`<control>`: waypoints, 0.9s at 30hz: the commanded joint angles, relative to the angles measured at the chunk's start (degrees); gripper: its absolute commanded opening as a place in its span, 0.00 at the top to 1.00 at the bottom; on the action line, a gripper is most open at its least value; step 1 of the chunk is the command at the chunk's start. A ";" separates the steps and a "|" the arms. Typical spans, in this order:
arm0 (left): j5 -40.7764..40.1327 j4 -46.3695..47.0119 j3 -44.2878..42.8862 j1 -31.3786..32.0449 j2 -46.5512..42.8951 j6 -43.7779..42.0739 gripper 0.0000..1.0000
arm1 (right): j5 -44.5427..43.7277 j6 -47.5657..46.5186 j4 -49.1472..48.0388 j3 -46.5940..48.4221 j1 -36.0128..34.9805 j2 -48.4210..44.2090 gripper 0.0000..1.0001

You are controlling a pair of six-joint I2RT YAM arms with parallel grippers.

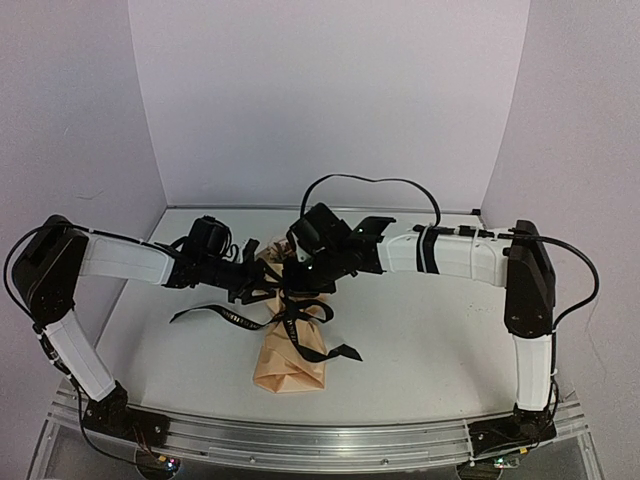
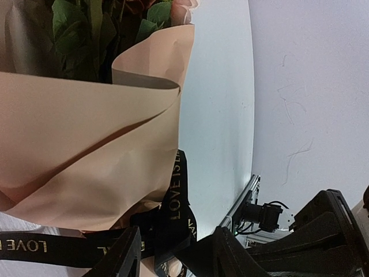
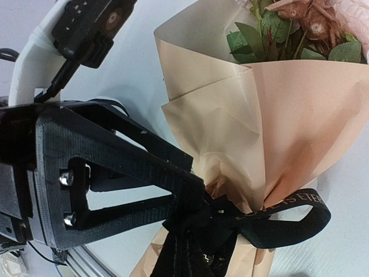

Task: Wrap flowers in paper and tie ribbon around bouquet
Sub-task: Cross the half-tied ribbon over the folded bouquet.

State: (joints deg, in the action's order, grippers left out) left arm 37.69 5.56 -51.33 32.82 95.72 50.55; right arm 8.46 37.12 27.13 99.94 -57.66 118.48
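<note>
bouquet (image 1: pixel 292 352) lies centre of the desk (image 1: pixel 430 340), long axis near-to-far, blooms at the far end. ribbon (image 3: pixel 288 210) is knotted round its waist. right claw (image 3: pixel 199 202) is pinched shut on the knot. left claw (image 2: pixel 176 245), just left of the waist, is half open with a ribbon strand in its gap (doesn't look clamped).

- Top view: the left tool (image 1: pixel 258 288) and right tool (image 1: pixel 302 272) cover most of the flowers (image 1: pixel 268 250); the ribbon (image 1: pixel 225 315) lettering is too small to read.
- Left wrist view: the paper (image 2: pixel 86 144) runs off the left edge — the left tool's fingers (image 2: pixel 124 257) are cut by the bottom edge.
- Right wrist view: the right tool's tips vanish into the ribbon knot.
</note>
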 commanded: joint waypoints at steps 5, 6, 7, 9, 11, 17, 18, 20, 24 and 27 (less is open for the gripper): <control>4.89 6.77 -0.34 -0.26 0.87 8.59 0.52 | -3.57 -2.18 1.69 1.38 -1.01 -2.26 1.00; 4.74 6.82 -0.07 -0.41 0.51 9.35 0.51 | -4.21 -2.40 2.03 1.39 -1.13 -2.28 1.00; 4.63 6.80 0.11 -0.57 0.14 9.98 0.51 | -4.92 -2.59 2.31 1.35 -1.22 -2.30 1.00; 4.77 6.76 0.28 -0.69 -0.38 10.90 0.51 | -5.78 -2.96 2.64 1.20 -1.50 -2.37 1.00; 5.37 6.45 0.11 -0.74 -0.44 11.58 0.51 | -6.72 -3.14 2.73 1.22 -1.61 -2.25 1.00; 5.54 3.94 0.09 -0.75 0.17 11.34 0.53 | -8.20 -3.76 3.14 3.07 -2.11 -1.00 1.00; 5.66 3.96 0.24 -0.74 0.23 11.40 0.53 | -8.20 -3.84 3.24 3.53 -2.17 -0.60 1.00; 5.73 4.18 0.40 -0.74 0.47 11.69 0.53 | -8.20 -4.01 3.34 4.30 -2.26 0.01 1.00; 6.02 4.86 0.27 -0.64 1.25 12.40 0.54 | -8.32 -4.32 3.58 5.21 -2.54 0.64 1.00; 6.61 5.73 0.27 -0.65 1.78 13.30 0.56 | -8.44 -4.66 3.92 5.30 -2.63 0.96 1.00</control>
State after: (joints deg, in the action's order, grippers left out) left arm 42.55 9.07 -51.17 32.40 96.83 62.33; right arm 1.79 33.63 30.51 102.89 -59.73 118.50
